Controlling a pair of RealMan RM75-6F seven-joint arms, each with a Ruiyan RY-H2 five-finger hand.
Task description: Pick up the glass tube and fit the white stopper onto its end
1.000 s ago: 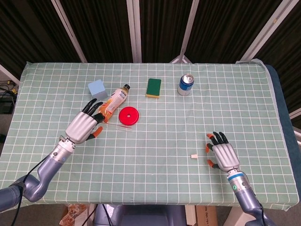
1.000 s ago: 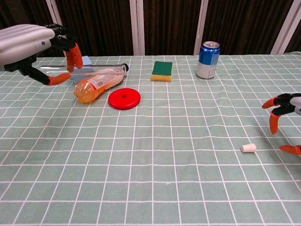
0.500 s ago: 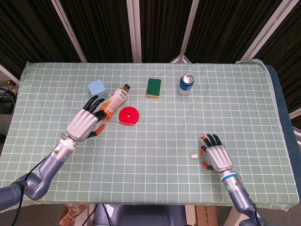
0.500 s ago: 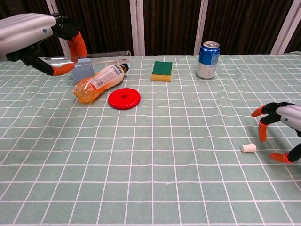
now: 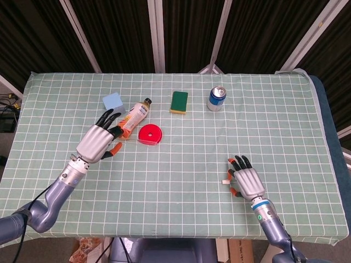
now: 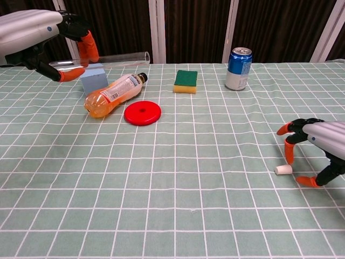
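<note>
Green checked cloth covered the table, dark curtain panels behind it. Left hand was raised off the table at the left, pinching the glass tube between thumb and fingers, tube roughly level in the air above the blue block and orange bottle. Right hand hovered low at the right with fingers spread and holding nothing, fingertips straddling the white stopper lying on the cloth; red disc, green sponge and blue can sat further back.
</note>
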